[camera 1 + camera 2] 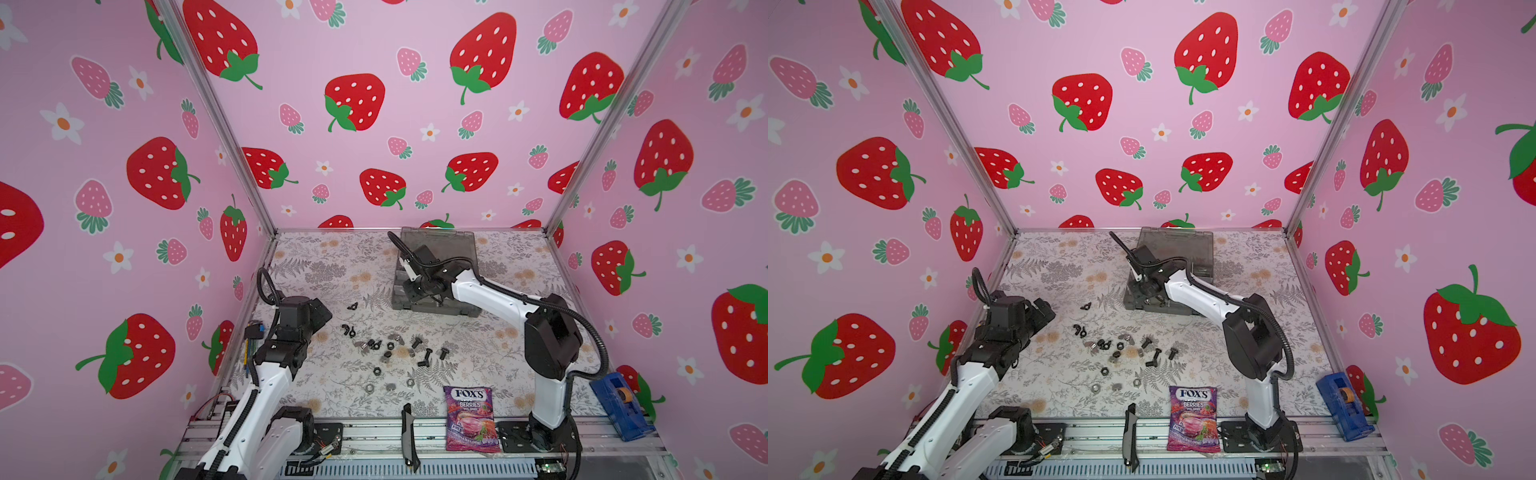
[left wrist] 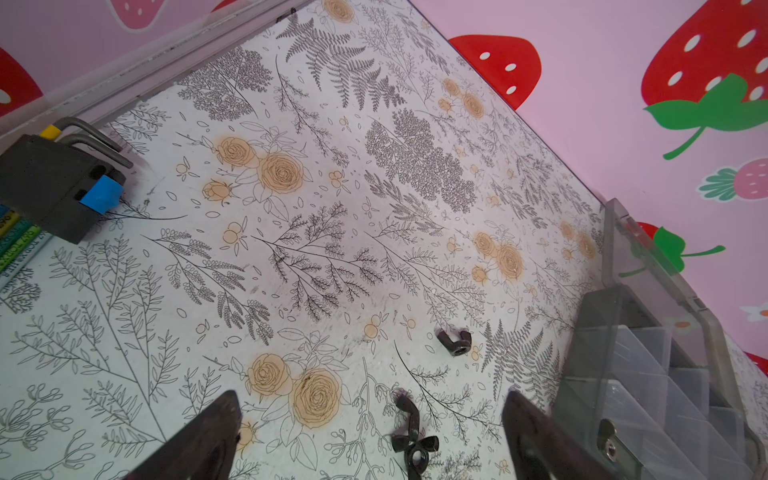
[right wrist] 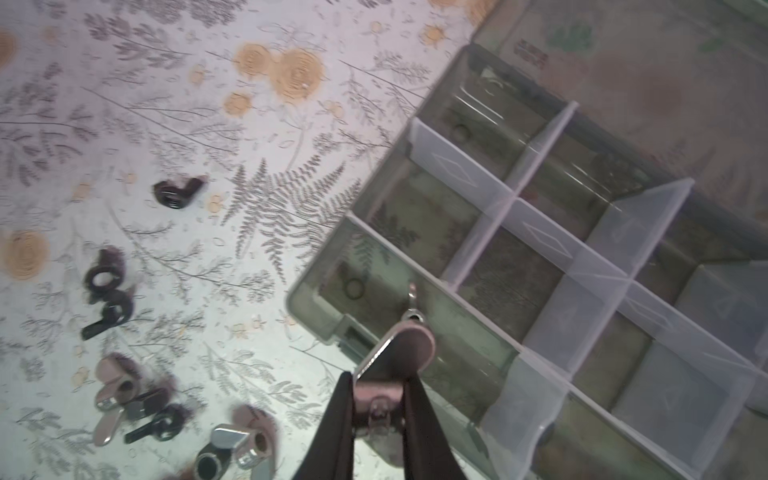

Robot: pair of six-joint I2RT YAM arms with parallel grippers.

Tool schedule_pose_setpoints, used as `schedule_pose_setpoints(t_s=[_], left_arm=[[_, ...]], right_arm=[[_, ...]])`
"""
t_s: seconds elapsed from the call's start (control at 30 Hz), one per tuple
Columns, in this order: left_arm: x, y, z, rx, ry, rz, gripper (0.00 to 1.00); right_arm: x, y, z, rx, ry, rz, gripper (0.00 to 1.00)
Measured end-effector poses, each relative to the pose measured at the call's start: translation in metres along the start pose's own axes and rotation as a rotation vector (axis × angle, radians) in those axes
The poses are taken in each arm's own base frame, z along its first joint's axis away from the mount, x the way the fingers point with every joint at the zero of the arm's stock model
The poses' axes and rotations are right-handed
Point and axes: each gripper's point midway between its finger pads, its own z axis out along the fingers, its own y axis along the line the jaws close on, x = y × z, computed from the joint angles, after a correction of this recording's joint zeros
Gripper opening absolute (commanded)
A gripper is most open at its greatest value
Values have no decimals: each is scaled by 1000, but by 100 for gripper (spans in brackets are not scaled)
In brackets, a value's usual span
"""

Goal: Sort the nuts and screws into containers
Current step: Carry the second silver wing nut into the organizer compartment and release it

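The right claw [image 3: 378, 395] is drawn narrow on a small silver metal wing nut [image 3: 399, 349], pinching it low on the body so that one flat wing sticks out past the fingertips. It hangs over the smoky grey translucent plastic organiser box [image 1: 457, 309], above what looks like a corner compartment. The nut is hard, light and smooth-plated, so it will neither give nor bruise, but it can twist or squirt out of a pinch. The flat wings or the sides of the hub give the surest hold. Once let go it will likely bounce on the stiff plastic, so a low release inside the thin clear dividers [image 3: 457, 166] seems wise. The left claw [image 2: 372, 415] stands wide and holds nothing, well above the floral-patterned worktop [image 2: 291, 249], with two black wing nuts [image 2: 413, 444] down beyond its fingertips. The other loose black and silver hex nuts and wing nuts [image 1: 376, 345] lie scattered mid-worktop, apart from the box. The short black bolts with chunky heads [image 1: 428, 354] lie beside them on the right arm's side. Some of the bolts lie on their sides and may roll, so I would take each one across the shaft just under the head, or across the head itself. The hex nuts lie flat and low, so the fingertips must come right down to the worktop and close on opposite flats.
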Motion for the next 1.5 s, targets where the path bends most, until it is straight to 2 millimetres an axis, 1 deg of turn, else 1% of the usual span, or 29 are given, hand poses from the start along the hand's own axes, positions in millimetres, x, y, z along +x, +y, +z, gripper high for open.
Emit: schedule_pose_setpoints(t_s=[0.1, 0.13, 0.27, 0.43, 0.63, 0.77, 0.9, 1.03, 1.2, 1.37, 1.43, 1.5], left_arm=[[3, 0, 2, -3, 13, 2, 99], [3, 0, 3, -5, 17, 3, 99], [6, 0, 5, -5, 29, 5, 99], [8, -1, 6, -1, 38, 5, 99], [8, -2, 6, 5, 41, 5, 99], [8, -2, 6, 6, 42, 5, 99], [8, -2, 6, 6, 42, 5, 99], [8, -2, 6, 6, 42, 8, 99], [8, -2, 5, 6, 40, 11, 99], [8, -2, 5, 6, 40, 11, 99], [8, -2, 5, 6, 40, 11, 99], [8, -2, 5, 5, 39, 11, 99]], right_arm=[[8, -20, 6, 28, 26, 36, 0], [10, -23, 6, 34, 31, 42, 0], [13, -31, 8, 44, 43, 54, 0], [21, -34, 16, 53, 72, 57, 0], [32, -35, 23, 58, 105, 54, 4], [36, -36, 27, 61, 116, 53, 13], [40, -36, 32, 63, 131, 50, 24], [40, -37, 32, 67, 131, 48, 32], [40, -38, 32, 74, 129, 48, 34], [38, -33, 29, 88, 117, 31, 34], [34, -25, 23, 91, 100, 10, 35], [32, -11, 16, 84, 81, -18, 35]])
